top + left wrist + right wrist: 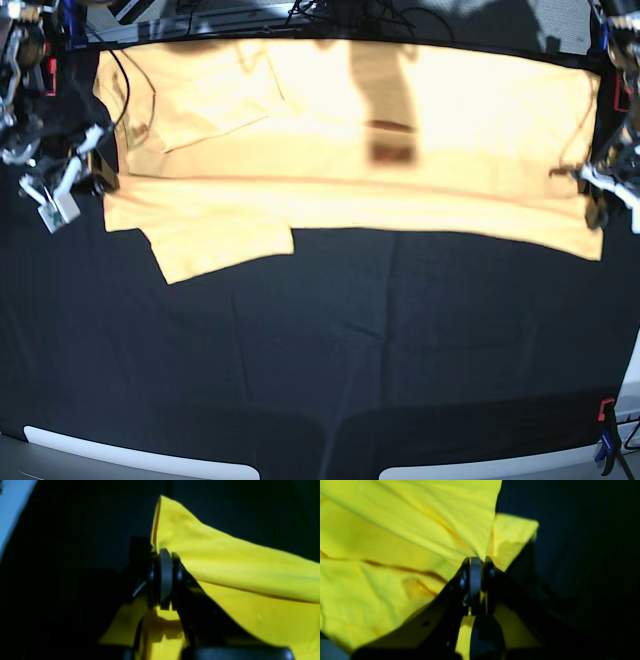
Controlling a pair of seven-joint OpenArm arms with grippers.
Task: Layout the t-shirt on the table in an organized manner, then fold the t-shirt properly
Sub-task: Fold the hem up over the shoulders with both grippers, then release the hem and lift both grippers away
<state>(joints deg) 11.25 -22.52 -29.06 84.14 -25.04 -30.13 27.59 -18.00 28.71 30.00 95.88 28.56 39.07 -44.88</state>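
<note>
Yellow-orange cotton fills most of both wrist views: the t-shirt (350, 140) lies spread across the far half of the table (330, 340), stretched wide from one side to the other, with one short sleeve (215, 245) lying flat toward the near side on the black cloth. The left gripper (166, 555) has its jaws pressed together on a corner of the t-shirt (237, 562), the fabric rising to a point just above the pads and running off to the right in a taut fold. The right gripper (476, 560) is likewise clamped on the t-shirt (395, 542), pinching an edge where creases fan out from the grip and a small flap sticks out to the right. In the base view the left gripper (592, 185) sits at the garment's right edge and the right gripper (95, 175) at its left edge, well apart, with the cloth held between them. A red and blue clamp (606, 432) stands at the table's near right corner
</note>
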